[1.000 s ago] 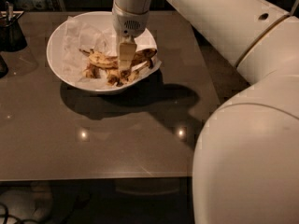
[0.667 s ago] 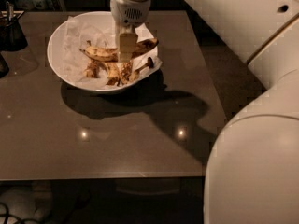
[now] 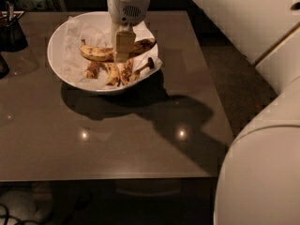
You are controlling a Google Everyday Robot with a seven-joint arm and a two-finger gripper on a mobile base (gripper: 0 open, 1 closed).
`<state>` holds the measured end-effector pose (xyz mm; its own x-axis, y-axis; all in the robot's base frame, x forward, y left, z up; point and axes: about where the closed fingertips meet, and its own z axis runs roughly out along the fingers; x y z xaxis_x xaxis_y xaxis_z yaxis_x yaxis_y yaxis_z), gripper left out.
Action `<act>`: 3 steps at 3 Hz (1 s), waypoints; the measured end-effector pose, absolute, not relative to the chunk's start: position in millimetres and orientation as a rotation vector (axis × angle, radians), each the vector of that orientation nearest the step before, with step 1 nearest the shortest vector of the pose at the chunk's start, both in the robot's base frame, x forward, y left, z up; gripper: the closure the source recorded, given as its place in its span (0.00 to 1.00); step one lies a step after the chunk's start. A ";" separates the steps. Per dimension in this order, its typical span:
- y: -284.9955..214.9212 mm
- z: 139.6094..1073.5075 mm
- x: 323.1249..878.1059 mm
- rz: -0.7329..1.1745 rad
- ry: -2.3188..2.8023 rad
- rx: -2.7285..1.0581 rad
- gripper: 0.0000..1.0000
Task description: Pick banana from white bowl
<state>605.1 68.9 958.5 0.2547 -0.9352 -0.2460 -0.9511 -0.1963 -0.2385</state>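
Over the last second the gripper (image 3: 123, 45) has risen slightly, clamped mid-length on the banana (image 3: 96, 54), one dark end now tipping up inside the white bowl (image 3: 55, 64) on the table (image 3: 140, 149); lift judged begun, not clear.

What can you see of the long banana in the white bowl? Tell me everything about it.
The banana is long, curved and whole, yellow with heavy brown spots and dark ends. It lies crosswise in the white bowl, over the crumpled paper lining and just behind the shorter banana pieces. The tool reaches in from above at its middle and hides that part.
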 end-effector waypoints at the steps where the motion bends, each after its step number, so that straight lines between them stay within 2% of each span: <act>1: 90.6 976.2 572.5 0.129 1.639 -2.202 1.00; 3: 95.5 979.3 567.2 0.134 1.641 -2.221 1.00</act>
<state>567.2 95.5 979.3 0.3157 -0.9023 -0.2935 -0.9380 -0.2500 -0.2401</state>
